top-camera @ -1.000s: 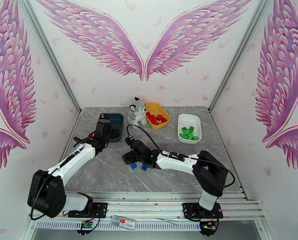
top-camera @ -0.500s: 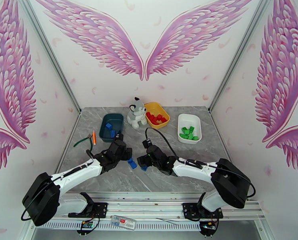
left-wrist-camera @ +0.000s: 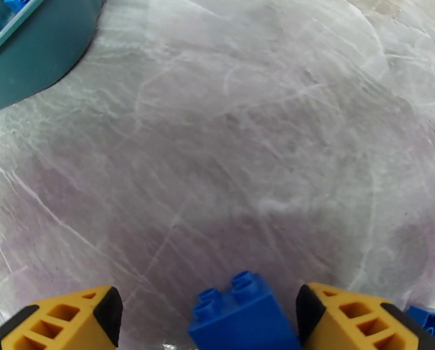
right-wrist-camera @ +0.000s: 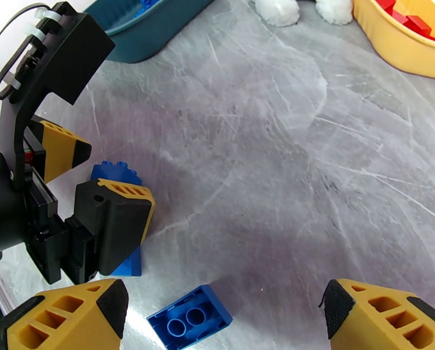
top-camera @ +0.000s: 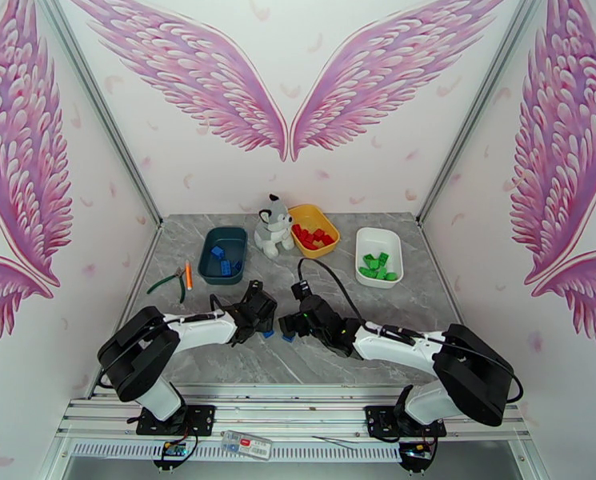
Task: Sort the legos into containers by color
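straddling a blue studded lego [left-wrist-camera: 243, 315], left tool [left-wrist-camera: 205, 310] spread wide

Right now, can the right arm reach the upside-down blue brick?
Probably yes. The upside-down blue brick lies on the table inside the open right pincer, nothing over it. The left pincer sits close beside, open around a second blue brick, so that side is tight.

A grey-white plush husky [top-camera: 274, 224] sits upright at the far middle of the grey marble table [top-camera: 218, 358]. By its left edge lie an orange tool [top-camera: 188, 275] and green-handled pliers [top-camera: 166, 282], close together. Pink wings [top-camera: 218, 82] cover the far wall.
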Action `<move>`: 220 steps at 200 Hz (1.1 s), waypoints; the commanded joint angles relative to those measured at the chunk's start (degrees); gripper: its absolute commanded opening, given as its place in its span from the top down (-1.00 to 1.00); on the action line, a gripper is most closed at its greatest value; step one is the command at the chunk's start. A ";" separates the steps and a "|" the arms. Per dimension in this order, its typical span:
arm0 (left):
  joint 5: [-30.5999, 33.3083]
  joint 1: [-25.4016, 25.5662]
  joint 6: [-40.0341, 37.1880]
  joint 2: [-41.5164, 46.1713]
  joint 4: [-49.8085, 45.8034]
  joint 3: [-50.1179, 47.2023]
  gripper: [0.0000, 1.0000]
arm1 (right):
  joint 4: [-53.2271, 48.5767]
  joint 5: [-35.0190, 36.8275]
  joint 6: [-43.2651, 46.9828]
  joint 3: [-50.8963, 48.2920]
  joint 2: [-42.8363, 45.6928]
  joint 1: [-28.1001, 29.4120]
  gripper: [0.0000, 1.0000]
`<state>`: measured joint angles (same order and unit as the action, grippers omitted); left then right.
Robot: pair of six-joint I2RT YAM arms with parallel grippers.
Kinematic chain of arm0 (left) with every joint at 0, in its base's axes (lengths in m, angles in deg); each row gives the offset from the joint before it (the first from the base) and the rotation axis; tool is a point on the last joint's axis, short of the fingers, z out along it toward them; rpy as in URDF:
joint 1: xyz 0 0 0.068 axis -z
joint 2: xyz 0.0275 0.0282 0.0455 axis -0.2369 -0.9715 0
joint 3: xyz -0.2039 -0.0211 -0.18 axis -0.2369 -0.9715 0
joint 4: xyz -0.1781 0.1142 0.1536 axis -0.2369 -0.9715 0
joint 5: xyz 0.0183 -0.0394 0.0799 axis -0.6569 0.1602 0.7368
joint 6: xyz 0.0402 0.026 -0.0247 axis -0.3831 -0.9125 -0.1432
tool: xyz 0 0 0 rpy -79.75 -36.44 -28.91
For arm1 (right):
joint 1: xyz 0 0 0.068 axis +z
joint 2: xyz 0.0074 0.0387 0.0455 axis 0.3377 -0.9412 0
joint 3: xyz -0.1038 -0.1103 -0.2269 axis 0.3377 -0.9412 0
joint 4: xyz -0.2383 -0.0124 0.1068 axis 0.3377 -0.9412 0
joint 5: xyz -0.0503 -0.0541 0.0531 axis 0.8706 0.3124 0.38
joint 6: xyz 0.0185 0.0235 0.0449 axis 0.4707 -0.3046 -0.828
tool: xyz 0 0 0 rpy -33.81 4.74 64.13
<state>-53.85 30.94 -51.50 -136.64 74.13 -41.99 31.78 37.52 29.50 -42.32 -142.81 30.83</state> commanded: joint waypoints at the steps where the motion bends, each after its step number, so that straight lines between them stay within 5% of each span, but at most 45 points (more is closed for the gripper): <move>1: 1.75 0.31 1.19 1.12 0.13 -0.37 -0.58 | 1.35 1.00 -1.29 -1.08 1.45 -0.08 -0.89; 83: 1.46 0.36 1.82 6.06 0.54 -3.49 0.05 | 3.19 -2.74 -1.91 0.24 -1.52 -0.07 -0.85; 153: 0.60 -0.08 1.74 4.94 1.15 -3.58 0.07 | 4.99 -6.20 -2.61 0.29 -4.13 -0.09 -0.78; 220: 0.09 -0.59 1.17 4.53 1.59 -3.38 0.29 | 5.32 -7.44 -2.87 0.03 -3.74 -0.08 -0.74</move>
<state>-53.02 30.83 -49.95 -131.81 75.01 -44.90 35.97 31.57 27.69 -42.54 -146.50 30.83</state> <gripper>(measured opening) 0.370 0.875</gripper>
